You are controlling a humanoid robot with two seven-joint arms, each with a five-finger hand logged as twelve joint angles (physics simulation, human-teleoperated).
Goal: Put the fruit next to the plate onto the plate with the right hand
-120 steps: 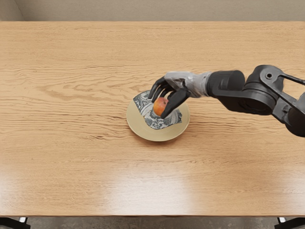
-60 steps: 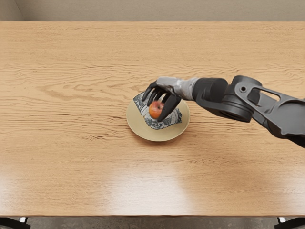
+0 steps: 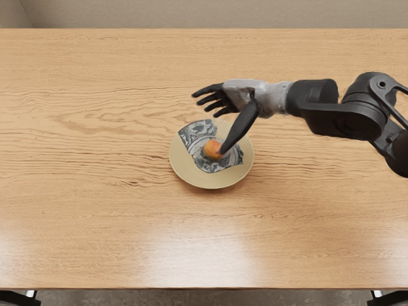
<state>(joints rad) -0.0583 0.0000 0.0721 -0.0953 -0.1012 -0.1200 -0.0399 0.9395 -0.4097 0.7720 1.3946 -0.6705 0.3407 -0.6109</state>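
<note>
While the right arm [image 3: 331,111] reaches in from the right edge, stretched nearly level over the wooden table [image 3: 95,210], the right hand [image 3: 234,99] hovers just beyond the far rim of the plate [image 3: 185,171]. Its 4 fingers [image 3: 209,95] are spread and released, pointing left and gripping nothing. The thumb [image 3: 240,126] slants down over the plate, and its tip seems to touch the fruit [image 3: 211,150]. The orange fruit sits on the plate's patterned centre, just left of the thumb tip.
</note>
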